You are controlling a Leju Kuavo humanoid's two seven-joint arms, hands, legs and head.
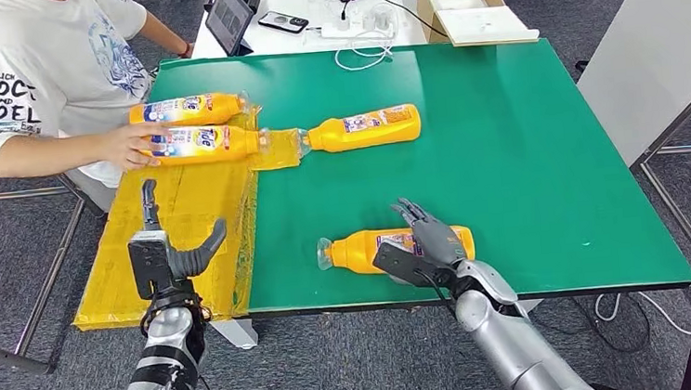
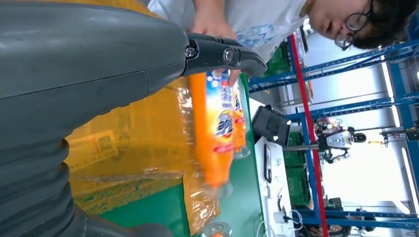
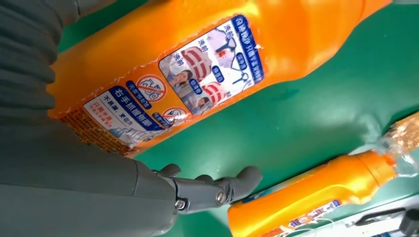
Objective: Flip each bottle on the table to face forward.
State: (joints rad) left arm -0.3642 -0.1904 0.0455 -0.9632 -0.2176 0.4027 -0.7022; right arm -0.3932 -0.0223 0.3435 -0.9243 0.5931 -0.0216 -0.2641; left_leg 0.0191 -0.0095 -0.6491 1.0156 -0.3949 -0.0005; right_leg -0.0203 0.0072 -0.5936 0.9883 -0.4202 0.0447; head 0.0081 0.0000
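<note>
Bottles are what you track here, four orange ones lying on their sides on the bench. From the head view, the nearest bottle (image 1: pixel 365 248) lies close to the near edge of the green bench (image 1: pixel 526 162), cap toward the left. Your right hand (image 1: pixel 428 242) hovers over its far end, fingers spread and clear of the body; they do not clamp it. A second bottle (image 1: pixel 366 127) lies mid-bench toward the far side, neck pointing left. Two more, a far one (image 1: pixel 188 109) and a nearer one (image 1: pixel 203 144), lie on the yellow sheet (image 1: pixel 181 226) along the left edge, and a person's hand (image 1: pixel 130 145) presses on the nearer of them. Your left hand (image 1: pixel 168 255) hovers over the sheet near the near-left corner, fingers apart, holding nothing. A cardboard box (image 1: pixel 466 4) sits on the white table beyond the far edge.

From the left wrist view, your fingers (image 2: pixel 222 53) reach out open toward the labelled pair of bottles (image 2: pixel 217 133) on the sheet.

From the right wrist view, the bottle's label (image 3: pixel 173 86) faces up, with your fingers (image 3: pixel 217 187) extended beside it.
</note>
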